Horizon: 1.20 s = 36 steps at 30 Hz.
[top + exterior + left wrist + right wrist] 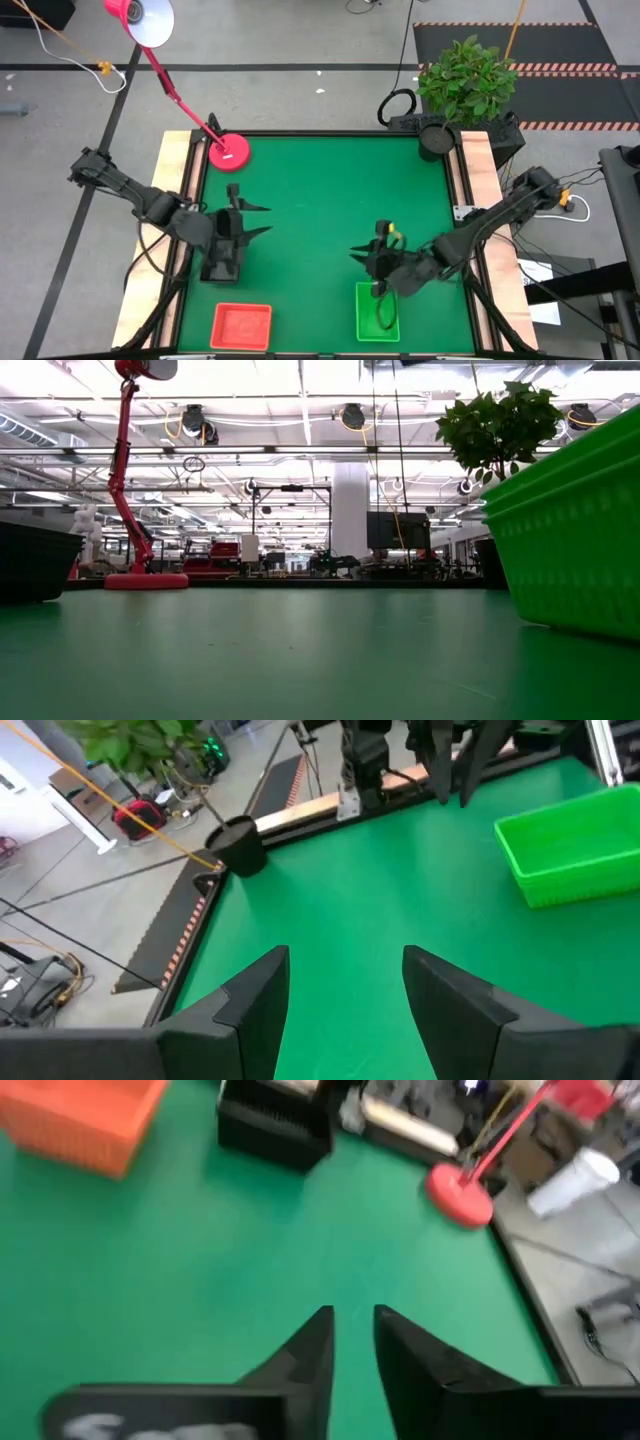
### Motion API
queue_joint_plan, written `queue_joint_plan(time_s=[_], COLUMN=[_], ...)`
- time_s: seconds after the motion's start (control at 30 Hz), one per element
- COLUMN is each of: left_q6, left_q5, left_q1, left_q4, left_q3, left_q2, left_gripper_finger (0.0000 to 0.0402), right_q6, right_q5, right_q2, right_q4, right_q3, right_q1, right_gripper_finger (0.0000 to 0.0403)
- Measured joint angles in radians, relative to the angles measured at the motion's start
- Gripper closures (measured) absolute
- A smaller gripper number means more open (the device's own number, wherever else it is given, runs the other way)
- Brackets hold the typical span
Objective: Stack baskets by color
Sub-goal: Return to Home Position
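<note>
Sorting appeared complete: red baskets [241, 326], green baskets [368, 322] and black baskets [220, 265] each showed as one pile. The left gripper [262, 220] hung spread beside the black, the right gripper [358, 252] narrowly parted over the green, both empty.

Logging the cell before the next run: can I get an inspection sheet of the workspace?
Surface: green mat, no spills seen.
Job's things: red baskets, green baskets, black baskets, one spot per colour.
Clutter: lamp base and potted plant at the far corners.
Grippers: left gripper open, by the black baskets; right gripper narrowly open, by the green baskets; both empty.
Cables: black loop beside the plant.
Surroundings: grey floor, striped floor mat.
</note>
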<state>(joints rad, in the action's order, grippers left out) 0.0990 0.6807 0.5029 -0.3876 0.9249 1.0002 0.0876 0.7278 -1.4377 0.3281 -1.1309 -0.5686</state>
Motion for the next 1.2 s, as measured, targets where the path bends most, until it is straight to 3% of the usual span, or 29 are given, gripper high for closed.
queue_joint_plan(time_s=[0.17,0.33,0.43,0.57,0.73,0.97,1.2], left_q6=[-0.002,-0.001,-0.049,-0.138,-0.057,0.078,0.084], left_q5=[0.000,-0.003,-0.003,-0.031,-0.142,-0.268,-0.306], left_q1=[-0.001,-0.006,-0.008,-0.007,-0.007,-0.007,-0.013], left_q4=[0.000,0.060,0.095,0.113,0.255,0.496,0.516], left_q3=[-0.020,-0.150,-0.254,-0.369,-0.499,-0.673,-0.751], left_q2=[-0.077,-0.139,-0.185,-0.252,-0.328,-0.456,-0.575], left_gripper_finger=[0.0204,0.0222,0.0256,0.0317,0.0391,0.0382,0.0395], right_q6=[-0.133,-0.174,-0.199,-0.228,-0.247,-0.254,-0.250], right_q5=[-0.049,-0.209,-0.300,-0.344,-0.444,-0.527,-0.525], right_q2=[0.161,0.331,0.411,0.502,0.584,0.646,0.685], right_q4=[-0.194,-0.361,-0.409,-0.498,-0.582,-0.771,-0.812], right_q3=[0.202,0.400,0.499,0.619,0.737,0.895,0.969], right_q1=[0.047,0.158,0.221,0.283,0.340,0.381,0.408], right_gripper_finger=[0.0397,0.0392,0.0399,0.0400,0.0402,0.0402,0.0402])
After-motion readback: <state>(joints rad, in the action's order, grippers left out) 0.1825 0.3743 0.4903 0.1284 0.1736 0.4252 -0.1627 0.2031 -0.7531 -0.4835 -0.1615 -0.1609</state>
